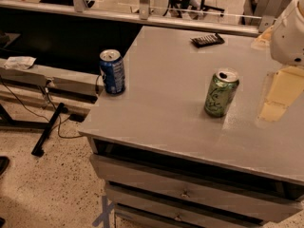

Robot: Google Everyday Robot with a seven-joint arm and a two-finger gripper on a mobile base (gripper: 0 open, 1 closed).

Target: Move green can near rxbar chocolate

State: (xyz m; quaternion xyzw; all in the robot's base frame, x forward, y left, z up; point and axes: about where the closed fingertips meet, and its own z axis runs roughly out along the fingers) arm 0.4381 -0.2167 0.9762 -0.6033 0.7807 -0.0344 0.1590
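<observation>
The green can (221, 93) stands upright near the middle of the grey table (156, 113), with pale swirly markings and a silver top. The rxbar chocolate (207, 40), a flat dark bar, lies near the table's far edge, well behind the can. My gripper (278, 98) shows as a pale yellowish part at the right edge of the camera view, under the white arm housing (289, 32). It hangs to the right of the green can, apart from it and holding nothing that I can see.
A blue can (112, 71) stands upright at the table's left edge. Drawers (185, 194) sit under the table front. A lower bench (47, 77) with cables stands to the left. A glass partition rail (142, 15) runs along the back.
</observation>
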